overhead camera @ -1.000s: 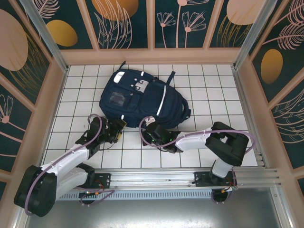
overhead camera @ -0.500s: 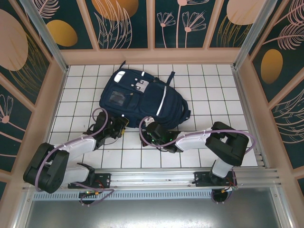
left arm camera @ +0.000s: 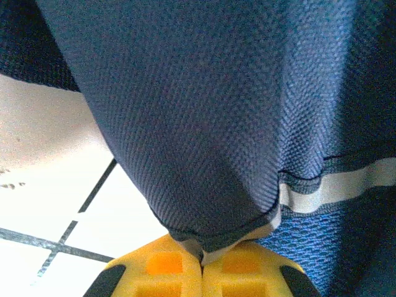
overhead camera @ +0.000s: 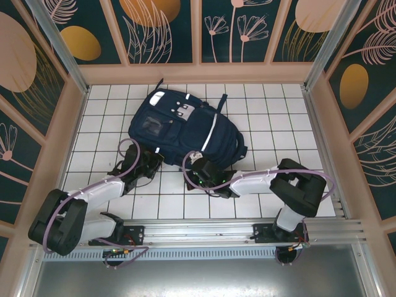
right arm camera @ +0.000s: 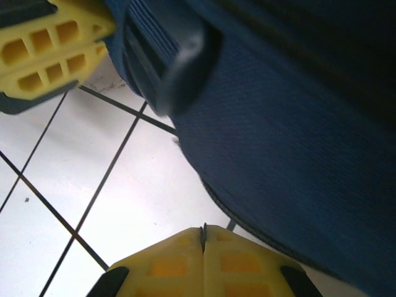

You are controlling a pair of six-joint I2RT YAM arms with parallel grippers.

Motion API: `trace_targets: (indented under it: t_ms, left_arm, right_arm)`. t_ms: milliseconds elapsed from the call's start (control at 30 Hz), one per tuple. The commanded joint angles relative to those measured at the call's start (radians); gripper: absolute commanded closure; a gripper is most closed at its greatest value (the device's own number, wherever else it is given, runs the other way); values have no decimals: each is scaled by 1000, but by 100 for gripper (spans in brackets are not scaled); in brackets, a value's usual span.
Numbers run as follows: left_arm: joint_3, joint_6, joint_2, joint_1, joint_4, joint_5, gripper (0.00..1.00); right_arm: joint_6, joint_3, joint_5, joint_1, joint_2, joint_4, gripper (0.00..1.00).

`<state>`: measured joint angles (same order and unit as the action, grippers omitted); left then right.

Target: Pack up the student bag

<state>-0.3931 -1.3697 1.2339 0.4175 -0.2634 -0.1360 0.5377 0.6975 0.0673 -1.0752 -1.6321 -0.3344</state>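
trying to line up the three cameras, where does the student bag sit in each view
top external: student bag lies upper centre, tilted.
left wrist: student bag covers the top and right, its hem at the bottom edge.
right wrist: student bag covers the top and right.
shared landmark: the white tiled table with dark grout lines, at lower left in both wrist views.

I'm looking into a lab test cell: leaf-patterned panels [overhead camera: 161,31] are boxing in a white-gridded desk [overhead camera: 266,124] with an aluminium rail [overhead camera: 216,232].
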Motion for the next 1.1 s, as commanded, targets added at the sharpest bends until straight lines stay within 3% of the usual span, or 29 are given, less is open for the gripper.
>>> trace_targets:
  t_ms: [0, 167, 267, 300, 367, 400, 500, 600, 733, 867, 1067]
  left_arm:
    - [-45, 29, -28, -8, -20, 101, 100]
    - [-48, 26, -7, -9, -29, 91, 100]
    - [-41, 18, 12, -8, -79, 51, 100]
    - [-47, 12, 26, -8, -90, 28, 100]
    - [-71, 3, 53, -2, -116, -23, 100]
    - [-84, 0, 58, 6, -119, -36, 100]
    - [-123, -3, 40, 31, -109, -34, 100]
    - [-157, -4, 16, 53, -96, -28, 100]
    - [-189, -17, 21, 88, -101, -33, 100]
    - [-207, -24, 39, 112, -106, -33, 100]
    - [-189, -30, 41, 115, -115, -33, 100]
  right_arm:
    - [13, -32, 38, 5, 52, 39, 100]
    - [12, -74, 48, 3, 82, 51, 100]
    - [-13, -77, -34, -6, 81, -7, 100]
    - [-20, -70, -47, -13, 75, -26, 92]
    - [-33, -55, -35, -30, 58, -55, 65]
    - [-45, -61, -12, -37, 55, -82, 58]
    - [-118, -151, 113, -72, 77, -248, 49]
    - [-303, -322, 307, -160, 104, -569, 40]
    - [-354, -343, 318, -174, 53, -591, 40]
    - [-327, -393, 412, -177, -5, -733, 39]
    - [-357, -396, 389, -127, -63, -847, 39]
